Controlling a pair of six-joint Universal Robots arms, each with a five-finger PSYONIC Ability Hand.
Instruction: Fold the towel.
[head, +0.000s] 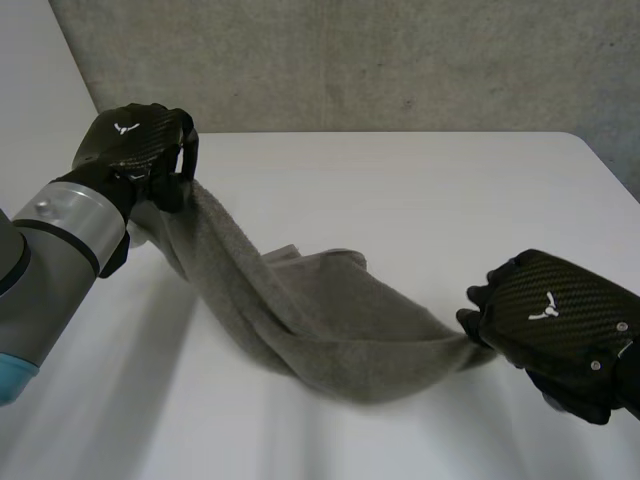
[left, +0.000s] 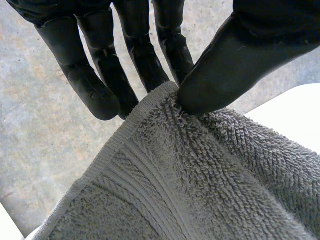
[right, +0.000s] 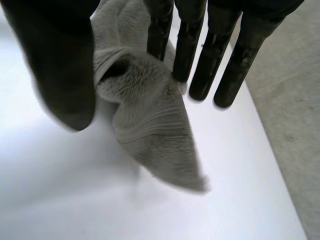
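Right hand (head: 555, 318), item one, nearest us in the head view, at the table's near right: black, back uppermost, held off the surface. In its own wrist view we log the thumb (right: 57, 70) on one side and straight fingers (right: 187, 47) on the other, with a bunched end of the towel (head: 310, 320) pinched between them. The loose tip of that end hangs below the fingertips, over the table.

Left hand (head: 135, 145), item two, at the table's far left, held above the surface. In its wrist view we note its thumb (left: 235, 65) pressed onto the towel's banded hem at a corner, clamping the cloth against the fingers (left: 100, 80) behind it.

Towel, item three: grey terry, strung between the two hands. We record it sloping down from the left hand, sagging lowest mid-table, then running across to the right hand. A fold bulges on its far side at the sag. We cannot tell whether the sagging part touches the surface.

Table (head: 420, 190), item four: white, far right corner rounded.

Left arm (head: 60, 240), item five: grey joint, light-blue cap, at the near left.

Wall (head: 350, 60), item six: grey, rough, behind the table.
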